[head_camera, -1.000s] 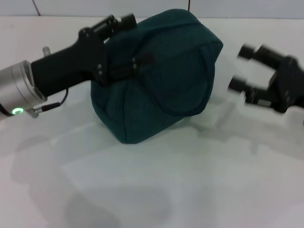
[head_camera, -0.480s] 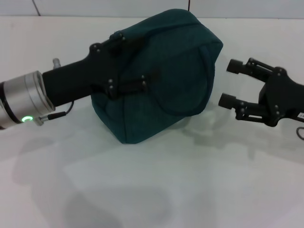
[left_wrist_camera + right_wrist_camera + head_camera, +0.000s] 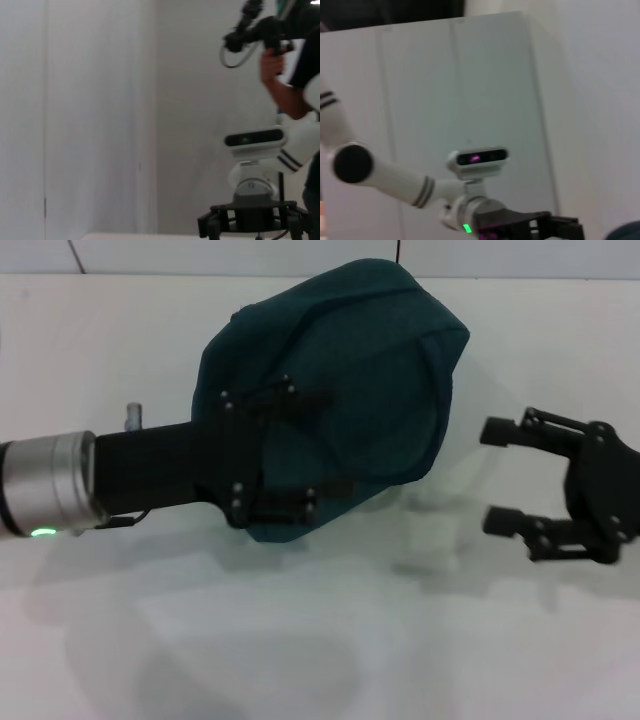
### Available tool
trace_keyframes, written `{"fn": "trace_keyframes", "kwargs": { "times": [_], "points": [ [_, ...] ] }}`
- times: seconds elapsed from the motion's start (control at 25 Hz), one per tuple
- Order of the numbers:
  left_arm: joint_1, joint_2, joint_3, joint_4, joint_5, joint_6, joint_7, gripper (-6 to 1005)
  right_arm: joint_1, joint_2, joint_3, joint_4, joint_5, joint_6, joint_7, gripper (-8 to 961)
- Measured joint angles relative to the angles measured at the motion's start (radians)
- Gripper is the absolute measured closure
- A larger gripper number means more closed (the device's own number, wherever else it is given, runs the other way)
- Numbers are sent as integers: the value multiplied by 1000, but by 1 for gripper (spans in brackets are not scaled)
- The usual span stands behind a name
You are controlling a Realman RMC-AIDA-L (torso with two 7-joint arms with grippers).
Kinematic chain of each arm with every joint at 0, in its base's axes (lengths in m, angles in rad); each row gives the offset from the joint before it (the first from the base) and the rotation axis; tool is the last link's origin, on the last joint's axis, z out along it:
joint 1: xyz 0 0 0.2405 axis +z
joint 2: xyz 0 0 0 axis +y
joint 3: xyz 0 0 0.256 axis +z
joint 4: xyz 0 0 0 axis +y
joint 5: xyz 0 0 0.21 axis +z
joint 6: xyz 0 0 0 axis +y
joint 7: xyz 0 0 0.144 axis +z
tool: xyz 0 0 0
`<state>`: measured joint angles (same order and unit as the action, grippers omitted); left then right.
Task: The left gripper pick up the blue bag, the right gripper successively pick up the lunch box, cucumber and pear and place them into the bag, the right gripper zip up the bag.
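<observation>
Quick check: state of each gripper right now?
Left gripper: fingers spread open in front of the blue bag, holding nothing.
Right gripper: open and empty, clear of the bag on its right side.

Head view looking down close on the table [image 3: 330, 640], both wrist views facing sideways toward the other arm

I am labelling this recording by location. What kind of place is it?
Probably a robot lab or test room: a bare white table holding only a blue bag, plain white wall panels, and a person holding equipment.
</observation>
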<state>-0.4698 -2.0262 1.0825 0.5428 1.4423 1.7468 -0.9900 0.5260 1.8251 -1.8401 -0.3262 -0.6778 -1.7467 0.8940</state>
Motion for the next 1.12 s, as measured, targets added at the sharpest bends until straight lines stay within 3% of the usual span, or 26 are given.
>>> {"fn": "trace_keyframes", "kwargs": {
  "times": [0.24,0.48,1.12],
  "points": [
    [4,-14,-6,19,-22,20,-40,119,-6,-18,45,0,-32,-23,9,98],
    [9,-49,-6,11,-16,9,-24,119,3,-32,94,0,-119,-22,49,98],
    [43,-60,8,8,48,11,33,119,-8,-9,149,-39,-235,-13,45,98]
  ]
}}
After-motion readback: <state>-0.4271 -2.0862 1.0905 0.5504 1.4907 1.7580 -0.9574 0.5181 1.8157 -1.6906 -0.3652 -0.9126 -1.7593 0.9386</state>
